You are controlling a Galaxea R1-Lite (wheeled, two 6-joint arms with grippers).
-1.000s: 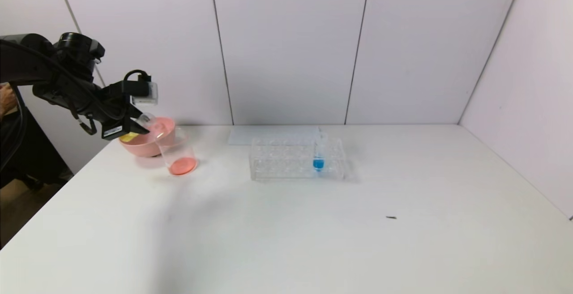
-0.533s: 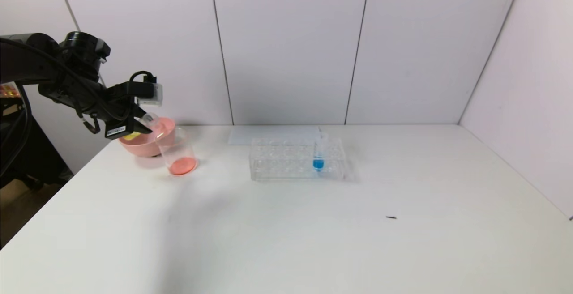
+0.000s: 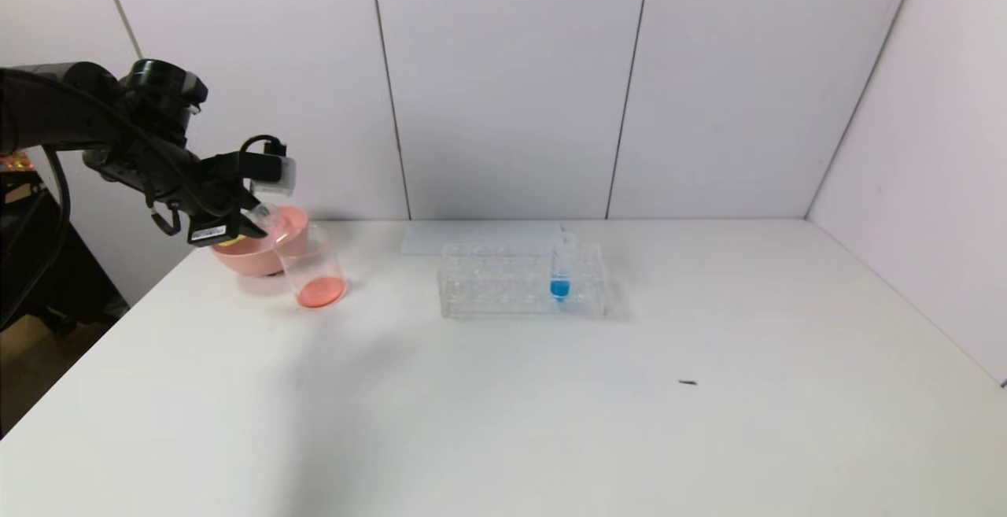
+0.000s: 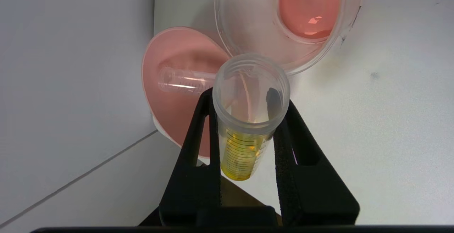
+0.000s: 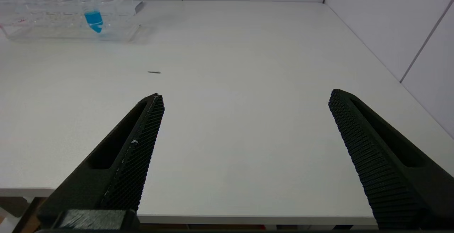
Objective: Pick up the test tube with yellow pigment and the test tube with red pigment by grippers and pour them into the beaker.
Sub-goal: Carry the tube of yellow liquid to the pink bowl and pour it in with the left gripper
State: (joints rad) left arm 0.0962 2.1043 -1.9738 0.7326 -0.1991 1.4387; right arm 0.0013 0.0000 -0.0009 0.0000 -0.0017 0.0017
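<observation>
While the left end effector (image 4: 248, 116) pinches the yellow tube (image 4: 244, 126) above the desk's (image 3: 503, 391) far-left corner, tube mouth sits near the beaker (image 3: 311, 265) rim, by the pink bowl (image 3: 256, 253). Beaker holds red liquid; empty tube (image 4: 184, 82) lies in bowl. Right end effector (image 5: 244, 119) spread wide over near-right edge.

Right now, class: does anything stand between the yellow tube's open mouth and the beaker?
Nothing visible does. The left claw holds the yellow tube, its mouth near the beaker rim; the pink bowl sits alongside.
</observation>
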